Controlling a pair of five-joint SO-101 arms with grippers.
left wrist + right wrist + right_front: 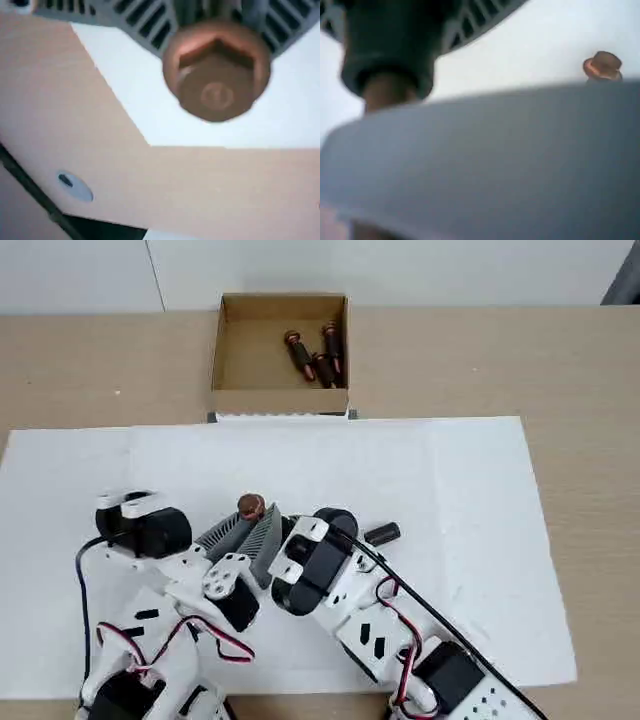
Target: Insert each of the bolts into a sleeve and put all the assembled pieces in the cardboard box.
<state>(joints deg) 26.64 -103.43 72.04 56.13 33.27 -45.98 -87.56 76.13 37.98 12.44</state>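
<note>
The left hand (249, 520) pinches a bolt (216, 75) at the near centre of the white sheet (470, 500) covering the bench (590, 370). The bolt is copper-coloured, with a hexagonal head on a round flange. The right hand (410, 85), just right of it, is closed on a dark cylindrical sleeve (390, 45) with a copper-coloured stub at its end. A second sleeve (382, 534) lies on the sheet farther right. Three assembled pieces (312, 352) lie in the cardboard box (228, 350) beyond the sheet's far edge.
</note>
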